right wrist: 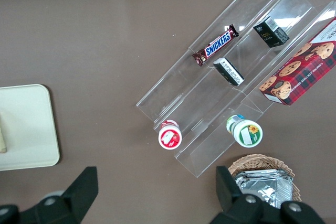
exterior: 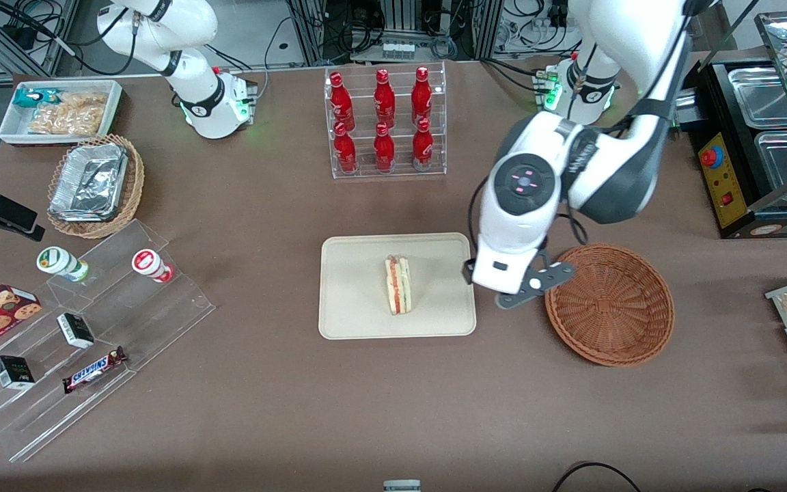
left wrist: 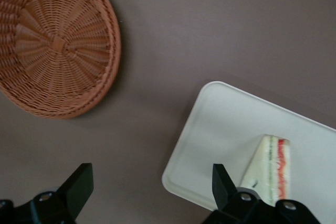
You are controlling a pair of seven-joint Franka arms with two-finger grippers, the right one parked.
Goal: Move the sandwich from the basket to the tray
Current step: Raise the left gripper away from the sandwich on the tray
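Observation:
The sandwich (exterior: 398, 285) lies on the cream tray (exterior: 352, 307), near its middle. It also shows in the left wrist view (left wrist: 270, 169) on the tray (left wrist: 226, 124). The reddish-brown basket (exterior: 609, 304) stands beside the tray, toward the working arm's end, with nothing in it; the left wrist view (left wrist: 58, 40) shows its bare bottom. My left gripper (exterior: 499, 280) hangs above the bare table between the tray's edge and the basket. In the left wrist view the gripper (left wrist: 152, 179) is open and empty, with one finger over the tray's rim.
A clear rack of red bottles (exterior: 385, 123) stands farther from the camera than the tray. A tan basket with foil containers (exterior: 93, 184), a white snack bin (exterior: 59, 109) and a clear step shelf with snacks (exterior: 86, 335) lie toward the parked arm's end. A black appliance (exterior: 755, 150) stands at the working arm's end.

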